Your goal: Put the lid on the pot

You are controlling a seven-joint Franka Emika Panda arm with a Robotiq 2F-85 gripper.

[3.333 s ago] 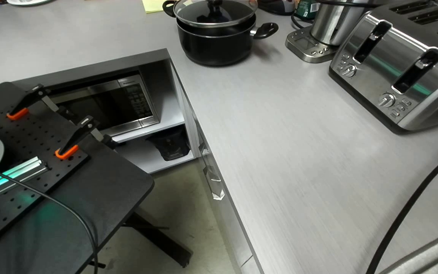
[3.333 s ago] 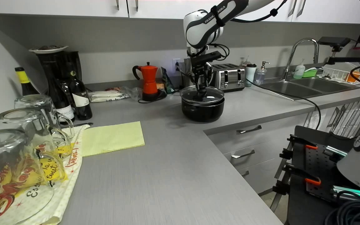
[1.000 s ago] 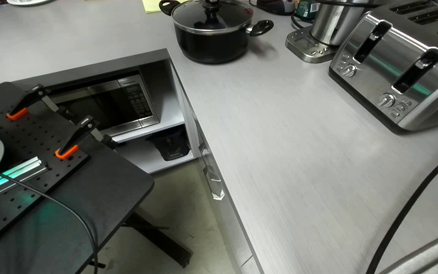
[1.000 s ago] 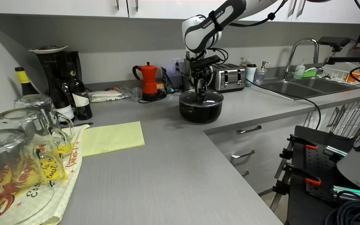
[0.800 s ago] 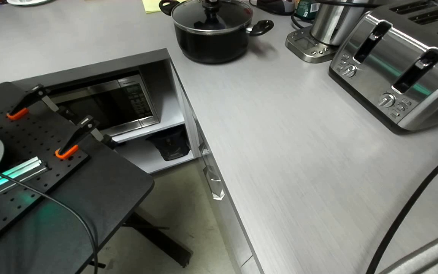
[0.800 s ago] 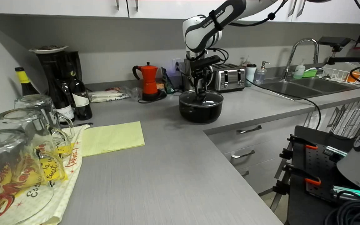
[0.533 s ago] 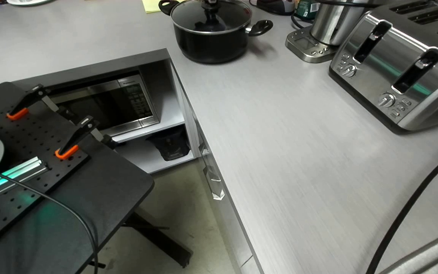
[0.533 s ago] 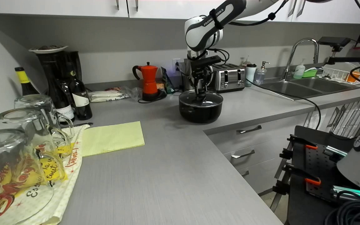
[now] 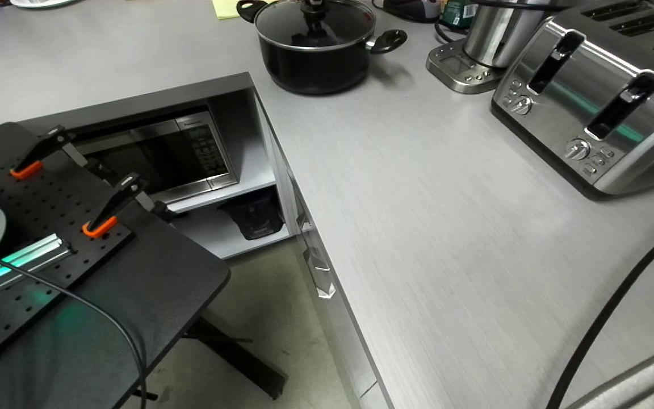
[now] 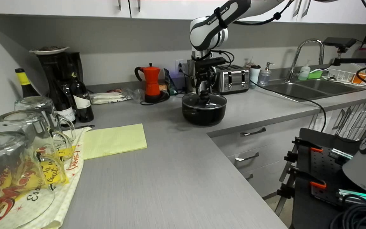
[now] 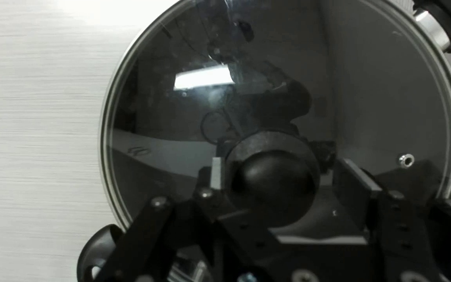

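The squat black pot [image 9: 315, 71] stands on the counter with its two side handles out; it also shows in an exterior view [image 10: 203, 115]. The clear glass lid [image 9: 338, 27] lies level on the pot's rim, and shows also in an exterior view [image 10: 216, 101] and from above in the wrist view [image 11: 382, 98]. Its black knob [image 11: 274, 184] is between the finger pads. My gripper [image 11: 285, 174] is open, with a gap at the right of the knob and the left pad close beside it. In an exterior view the gripper [image 10: 204, 89] is just above the knob.
A steel toaster [image 9: 599, 102] and a steel vessel [image 9: 489, 34] stand near the pot. A red moka pot [image 10: 152, 81] is behind it. A yellow cloth [image 10: 116, 140] and several glass mugs [image 10: 17, 159] lie further along. The counter edge [image 10: 233, 122] is close to the pot.
Over three seconds ago the lid was held above the pot's rim; since then it came down onto it, and the pot shifted slightly. Since half a second ago the gripper has risen slightly, baring the knob.
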